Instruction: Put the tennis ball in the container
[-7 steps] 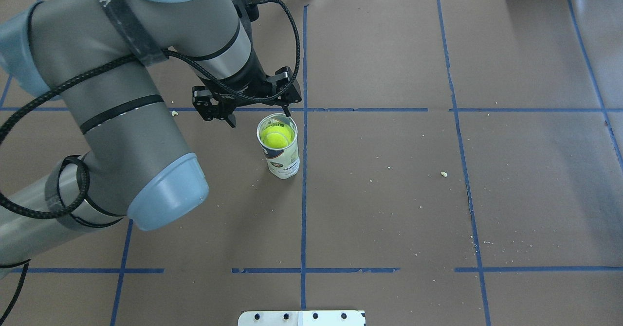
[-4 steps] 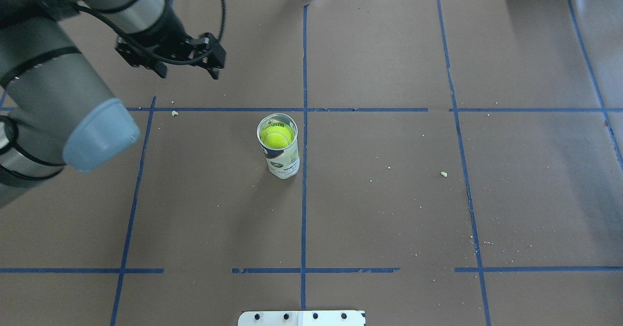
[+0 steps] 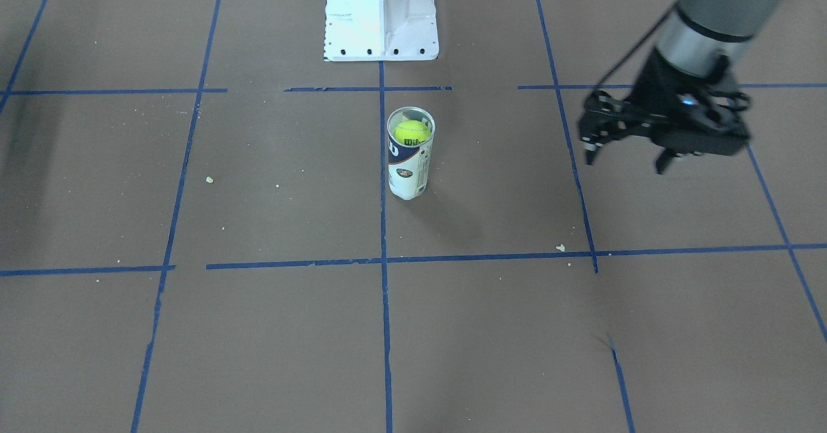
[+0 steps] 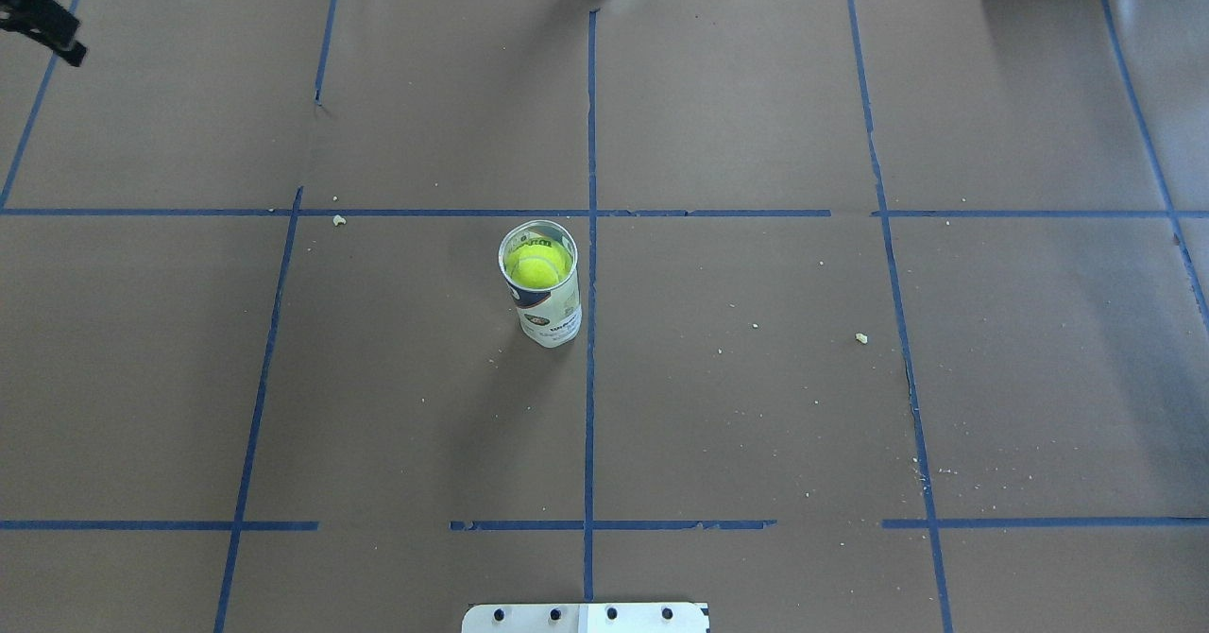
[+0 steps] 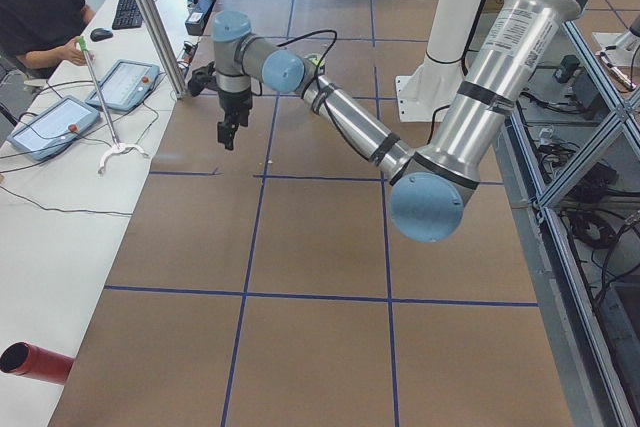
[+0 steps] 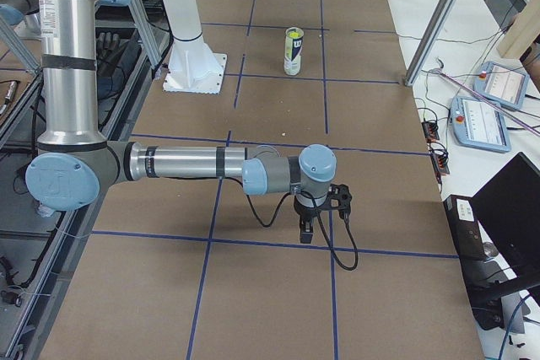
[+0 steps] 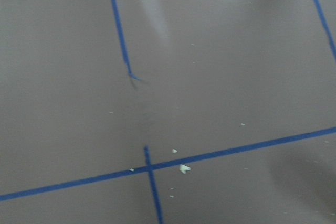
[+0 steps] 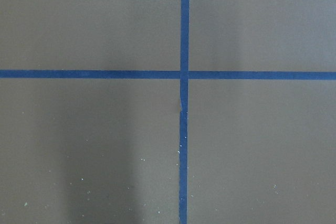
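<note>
The tennis ball [image 4: 536, 267] sits inside the upright clear container [image 4: 548, 316], just below its open rim, near the table's middle. The front view shows the same ball [image 3: 411, 132] in the container [image 3: 407, 171], and so does the right side view, where the container [image 6: 293, 52] stands far off. My left gripper [image 3: 623, 161] hangs open and empty above the paper, well away from the can toward the table's left end. Only one of its fingers [image 4: 45, 26] shows in the overhead view. My right gripper [image 6: 316, 227] appears only in the right side view, low over the table, and I cannot tell whether it is open or closed.
A white post on a plate stands behind the can. Blue tape lines [image 4: 589, 378] and scattered crumbs [image 4: 860, 337] mark the brown paper. An operator [image 5: 40, 7] sits at a side desk with tablets [image 5: 122, 83], and a red cylinder [image 5: 35, 362] lies at that desk's near end.
My left arm has swung away from just beside the can, up and far to the left, nearly out of the overhead view. Ball and can have not moved.
</note>
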`<state>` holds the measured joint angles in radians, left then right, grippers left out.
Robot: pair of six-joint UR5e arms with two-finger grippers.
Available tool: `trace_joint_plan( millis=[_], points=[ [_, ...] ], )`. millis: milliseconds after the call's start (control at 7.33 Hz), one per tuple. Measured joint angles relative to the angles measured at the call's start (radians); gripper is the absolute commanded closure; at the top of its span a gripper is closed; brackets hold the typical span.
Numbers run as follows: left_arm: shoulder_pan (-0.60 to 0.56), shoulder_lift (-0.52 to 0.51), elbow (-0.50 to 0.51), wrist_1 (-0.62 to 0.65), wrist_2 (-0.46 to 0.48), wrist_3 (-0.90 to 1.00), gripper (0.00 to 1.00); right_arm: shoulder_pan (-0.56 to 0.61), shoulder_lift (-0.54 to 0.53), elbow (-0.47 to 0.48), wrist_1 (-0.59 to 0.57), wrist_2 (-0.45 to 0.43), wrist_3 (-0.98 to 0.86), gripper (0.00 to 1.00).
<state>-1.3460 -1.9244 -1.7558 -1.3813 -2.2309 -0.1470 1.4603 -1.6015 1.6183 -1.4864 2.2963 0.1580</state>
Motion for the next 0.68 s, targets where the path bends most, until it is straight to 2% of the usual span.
trace_joint_plan(
  millis=[273, 682],
  points=[
    [-0.142, 0.171, 0.073, -0.047, -0.02, 0.217, 0.0, 0.0, 0.0, 0.0, 0.0, 0.0, 0.0, 0.0],
    [-0.218, 0.316, 0.248, -0.243, -0.097, 0.273, 0.0, 0.0, 0.0, 0.0, 0.0, 0.0, 0.0, 0.0]
  ],
)
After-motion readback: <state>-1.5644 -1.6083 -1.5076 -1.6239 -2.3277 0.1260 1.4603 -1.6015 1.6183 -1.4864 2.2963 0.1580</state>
